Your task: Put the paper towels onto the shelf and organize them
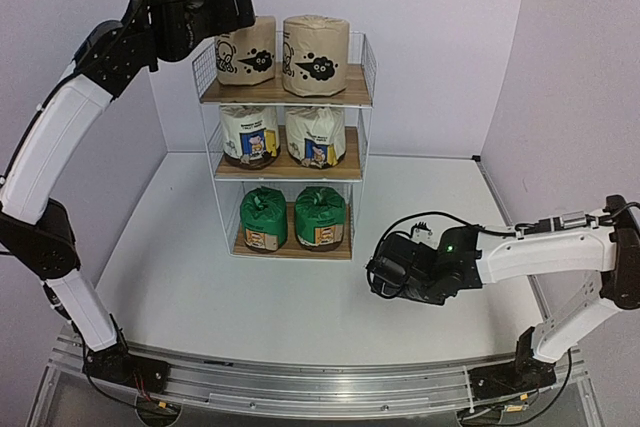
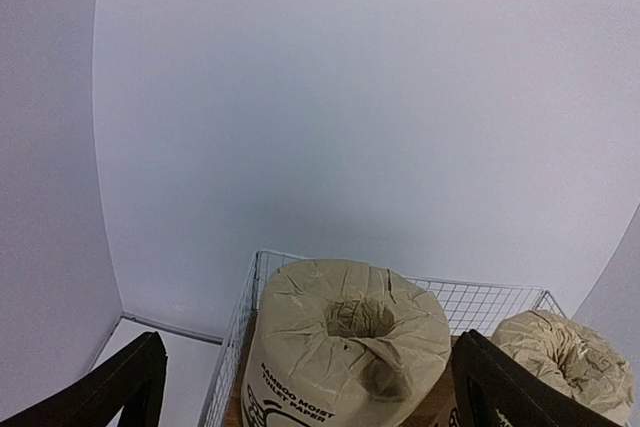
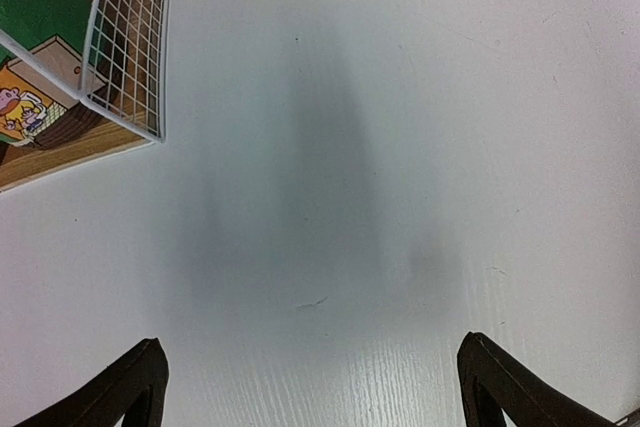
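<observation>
The shelf (image 1: 287,90) holds all six rolls. Two tan rolls (image 1: 246,51) (image 1: 316,48) stand on the top board, two white rolls (image 1: 250,135) (image 1: 316,136) on the middle board, two green rolls (image 1: 264,218) (image 1: 320,217) on the bottom board. My left gripper (image 1: 238,4) is open and empty, just above and left of the left tan roll (image 2: 345,347); its fingers (image 2: 130,382) stand wide apart, short of the roll. My right gripper (image 1: 380,278) is open and empty, low over the table right of the shelf's bottom tier, whose corner shows in the right wrist view (image 3: 120,67).
The white table (image 1: 200,277) stretches in front of the shelf. White walls close in at the back and sides. A metal rail (image 1: 320,387) runs along the near edge with both arm bases.
</observation>
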You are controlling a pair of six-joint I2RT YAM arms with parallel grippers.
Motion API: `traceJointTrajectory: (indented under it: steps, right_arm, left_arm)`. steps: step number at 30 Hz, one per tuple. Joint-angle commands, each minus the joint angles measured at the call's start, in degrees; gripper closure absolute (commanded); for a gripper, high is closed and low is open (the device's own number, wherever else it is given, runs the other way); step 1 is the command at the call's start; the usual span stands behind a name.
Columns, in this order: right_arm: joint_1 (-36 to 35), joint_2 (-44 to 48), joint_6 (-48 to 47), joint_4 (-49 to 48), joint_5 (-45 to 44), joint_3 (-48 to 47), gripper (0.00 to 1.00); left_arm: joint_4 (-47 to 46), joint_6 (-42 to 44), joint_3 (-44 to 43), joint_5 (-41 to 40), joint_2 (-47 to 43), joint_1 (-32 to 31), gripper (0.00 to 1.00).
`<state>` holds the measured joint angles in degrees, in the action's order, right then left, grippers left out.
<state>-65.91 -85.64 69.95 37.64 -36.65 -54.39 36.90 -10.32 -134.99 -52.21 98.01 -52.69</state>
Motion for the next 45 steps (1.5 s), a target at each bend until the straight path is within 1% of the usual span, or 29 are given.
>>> traceJointTrajectory:
  steps: [1,4,5,8,10,15,17,19,26,30,37,45]
  right_arm:
    - [0.0,3.1,0.9,1.3,-2.8,-0.5,0.02]
    - [0.0,4.8,-4.7,1.3,-3.7,-1.4,0.02]
    - [0.0,5.4,-7.1,1.3,-3.8,-1.8,0.02]
    - [0.0,7.2,-12.3,1.3,-3.8,-2.9,0.02]
    - [0.0,8.6,-13.7,1.3,-4.1,-2.8,0.02]
    - [0.0,11.6,-12.8,1.3,-4.4,-1.3,0.02]
    - [0.0,12.3,-11.8,1.3,-4.4,-0.5,0.02]
    - [0.0,12.8,-10.9,1.3,-4.2,-0.1,0.02]
    - [0.0,12.8,-8.9,1.3,-1.3,1.0,0.02]
    - [0.0,12.8,-7.2,1.3,-0.6,2.0,0.02]
    - [0.0,12.8,-6.4,1.3,-0.5,2.1,0.02]
    - [0.0,13.3,-5.9,1.3,-0.7,2.3,0.02]
  left_arm:
    - [-1.1,-0.7,1.5,4.5,-6.5,0.2,0.0]
    - [1.1,-2.9,6.4,10.7,-10.2,0.2,0.0]
    - [1.3,-3.2,9.0,14.3,-11.7,0.2,0.0]
    - [0.0,-3.0,15.7,29.8,-16.5,0.2,0.0]
    - [0.7,-2.6,17.2,39.5,-18.0,0.2,0.0]
    - [1.9,-2.7,18.5,66.9,-16.7,0.2,0.0]
    - [1.5,-3.7,18.5,73.1,-14.6,0.2,0.0]
    - [1.2,-3.9,18.0,76.4,-11.9,0.2,0.0]
    - [0.7,-3.3,12.5,75.3,-4.3,0.2,0.0]
    - [2.7,-3.5,7.2,70.6,0.5,0.2,0.0]
    - [2.1,-2.7,5.8,60.7,2.7,0.2,0.0]
    - [2.2,-0.9,3.5,58.5,5.6,0.2,0.0]
